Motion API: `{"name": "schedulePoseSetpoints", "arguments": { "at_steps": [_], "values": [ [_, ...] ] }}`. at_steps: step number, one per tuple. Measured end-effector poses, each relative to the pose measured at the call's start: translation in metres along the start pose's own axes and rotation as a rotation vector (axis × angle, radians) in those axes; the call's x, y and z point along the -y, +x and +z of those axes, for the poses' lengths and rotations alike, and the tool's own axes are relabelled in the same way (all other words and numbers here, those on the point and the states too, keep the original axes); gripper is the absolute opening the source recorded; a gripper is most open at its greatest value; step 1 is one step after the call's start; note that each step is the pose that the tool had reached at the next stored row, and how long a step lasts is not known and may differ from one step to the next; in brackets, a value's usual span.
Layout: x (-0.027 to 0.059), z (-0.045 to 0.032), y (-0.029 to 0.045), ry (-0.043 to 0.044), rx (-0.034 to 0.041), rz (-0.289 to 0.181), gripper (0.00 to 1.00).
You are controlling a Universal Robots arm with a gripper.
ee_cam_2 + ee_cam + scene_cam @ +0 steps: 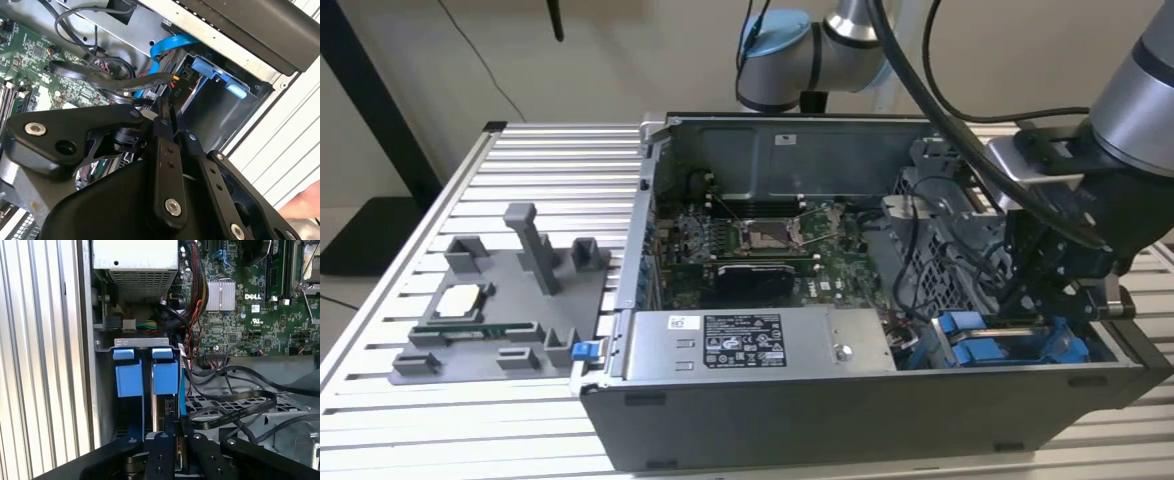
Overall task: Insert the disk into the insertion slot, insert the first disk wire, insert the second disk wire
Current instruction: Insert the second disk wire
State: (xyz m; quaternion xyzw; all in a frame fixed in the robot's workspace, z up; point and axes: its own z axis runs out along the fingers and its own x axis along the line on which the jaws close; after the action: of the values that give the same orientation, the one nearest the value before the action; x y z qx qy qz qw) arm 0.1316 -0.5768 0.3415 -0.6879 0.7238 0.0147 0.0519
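Observation:
The insertion slot point(141, 343) is the grey metal bay with blue tabs in the case's near corner, at the exterior view's right point(977, 345). Between the blue rails stands a thin dark edge, seemingly the disk point(159, 412), its body mostly hidden. My gripper point(175, 432) reaches down into the case at this bay point(1034, 315). In the second wrist view its black fingers point(161, 150) stand close together, gripper point(166, 111) pinched on the end of a flat black disk wire point(150, 80). That wire loops away over the perforated cage point(227, 412). A blue wire point(167, 46) curves behind it.
The open computer case point(854, 420) lies on a slatted aluminium table point(480, 420). The grey power-supply box point(747, 345) sits beside the bay, the motherboard point(761, 240) behind. A grey fixture plate point(507, 290) with small parts lies at the exterior view's left. A fingertip point(305, 200) shows outside the case.

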Motion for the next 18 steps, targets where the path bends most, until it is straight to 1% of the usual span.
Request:
{"name": "schedulePoseSetpoints", "arguments": {
  "at_steps": [6, 10, 11, 12, 13, 14, 15, 18],
  "values": [
    [0.0002, 0.0017, 0.001, -0.0001, 0.0012, 0.0, 0.0],
    [0.0, 0.0065, 0.0017, 0.0, -0.001, 0.0, 0.0],
    [-0.0001, 0.0076, 0.0017, -0.0001, -0.0004, 0.0, 0.0],
    [-0.0002, 0.0081, 0.0018, -0.0002, 0.0006, 0.0, 0.0],
    [0.0, 0.0068, 0.0022, 0.0, -0.0006, 0.0, 0.0],
    [0.0, 0.0075, 0.0019, -0.0002, 0.0048, 0.0, 1.0],
    [0.0001, 0.0062, 0.0015, -0.0003, 0.009, 0.001, 1.0],
    [0.0007, -0.0065, 0.0003, -0.0005, 0.0095, 0.001, 1.0]
  ]
}}
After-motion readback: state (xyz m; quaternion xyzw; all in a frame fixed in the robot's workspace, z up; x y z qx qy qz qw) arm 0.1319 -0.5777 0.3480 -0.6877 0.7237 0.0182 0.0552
